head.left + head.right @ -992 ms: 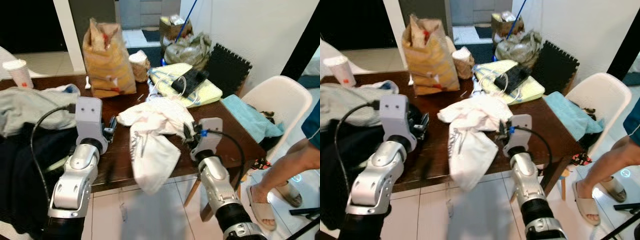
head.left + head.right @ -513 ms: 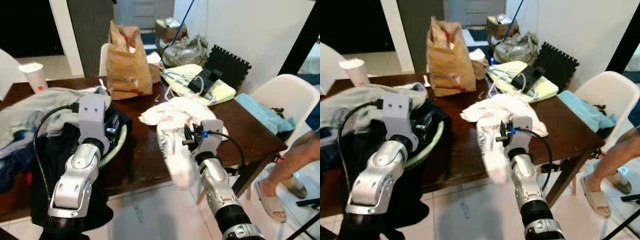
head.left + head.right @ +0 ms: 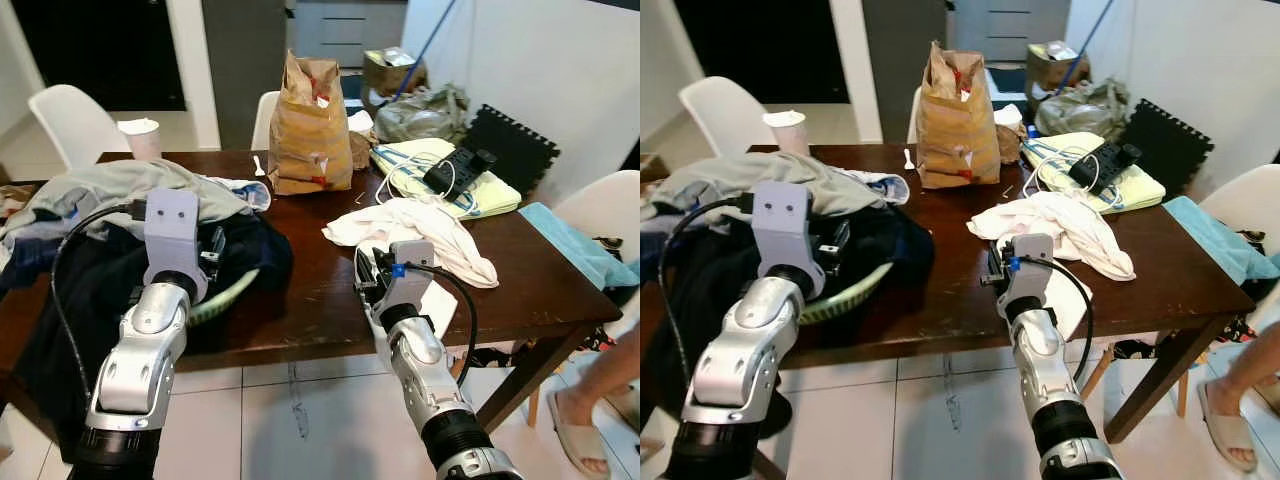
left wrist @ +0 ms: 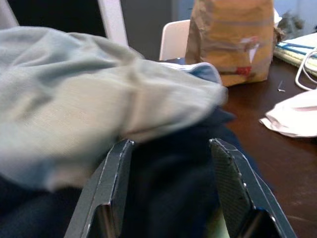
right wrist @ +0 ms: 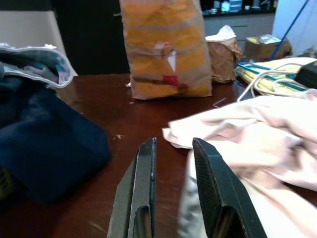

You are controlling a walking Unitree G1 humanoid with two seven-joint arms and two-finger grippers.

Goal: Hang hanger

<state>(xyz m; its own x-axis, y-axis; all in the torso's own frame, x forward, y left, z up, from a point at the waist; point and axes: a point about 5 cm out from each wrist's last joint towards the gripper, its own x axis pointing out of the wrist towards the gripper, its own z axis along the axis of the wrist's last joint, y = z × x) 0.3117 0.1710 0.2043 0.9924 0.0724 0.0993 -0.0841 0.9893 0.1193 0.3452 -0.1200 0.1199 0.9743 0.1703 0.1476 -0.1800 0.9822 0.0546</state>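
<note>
A pale green basket rim [image 3: 228, 297] curves out from under a dark navy garment [image 3: 255, 250] at the table's near left edge. My left gripper [image 3: 214, 252] hovers just above that garment and is open, with the navy cloth and a grey garment [image 4: 74, 99] in front of its wide-set fingers [image 4: 115, 183]. My right gripper [image 3: 366, 276] stands over the table's front edge, beside a white garment [image 3: 420, 225]. It is open by a narrow gap, and its fingers [image 5: 143, 188] hold nothing I can make out.
On the brown table [image 3: 520, 290] stand a paper bag [image 3: 310, 125], a paper cup [image 3: 140, 138] and a yellow pad with a black power strip [image 3: 455, 170]. White chairs [image 3: 75, 125] stand behind and at the right. A person's foot [image 3: 585, 425] is at the lower right.
The whole picture has shifted, so the camera has moved; more of the table's left side and the clothes pile now shows. Both arms keep the same pose.
</note>
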